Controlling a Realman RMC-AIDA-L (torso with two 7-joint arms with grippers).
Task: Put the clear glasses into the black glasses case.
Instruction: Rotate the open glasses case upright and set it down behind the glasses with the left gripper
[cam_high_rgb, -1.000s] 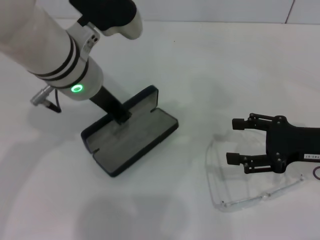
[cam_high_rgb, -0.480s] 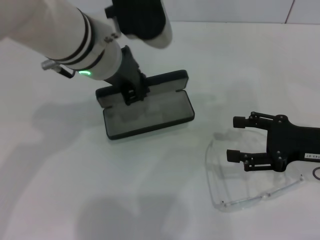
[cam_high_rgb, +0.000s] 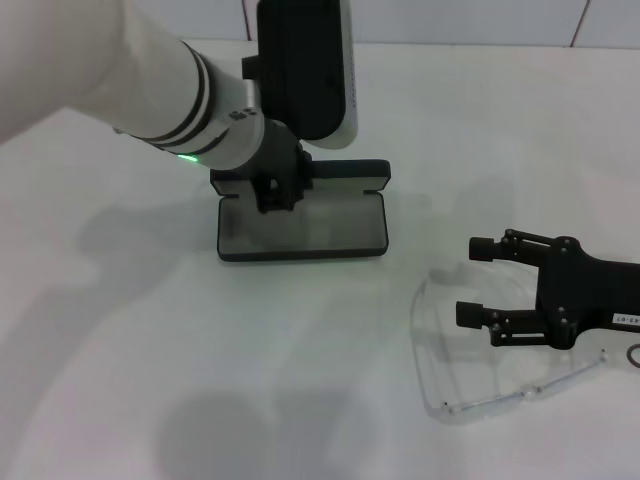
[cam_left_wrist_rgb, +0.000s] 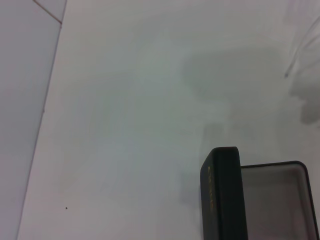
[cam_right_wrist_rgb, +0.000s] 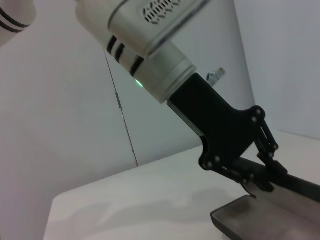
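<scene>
**Case is turned and open; the glasses are not yet lifted**

Start from the black glasses case (cam_high_rgb: 300, 222), your landmark. It lies open on the white table (cam_high_rgb: 120, 380), grey lining up, lid standing along its far edge. The left gripper (cam_high_rgb: 272, 192) sits at the case's far edge, just left of its middle, with its fingers closed on the lid edge. Hold the case steady there and avoid tipping the lid shut.

To the right of the case and nearer you, well apart from it, lie the clear glasses (cam_high_rgb: 440, 360), flat on the table. The right gripper (cam_high_rgb: 478, 280) hangs over them with fingers spread wide, holding nothing. Lower it squarely over the frame, since the thin plastic could skid.

The right wrist view alone shows the left fingers pinching the lid; the left wrist view alone shows the lid's lettering edge-on.
</scene>
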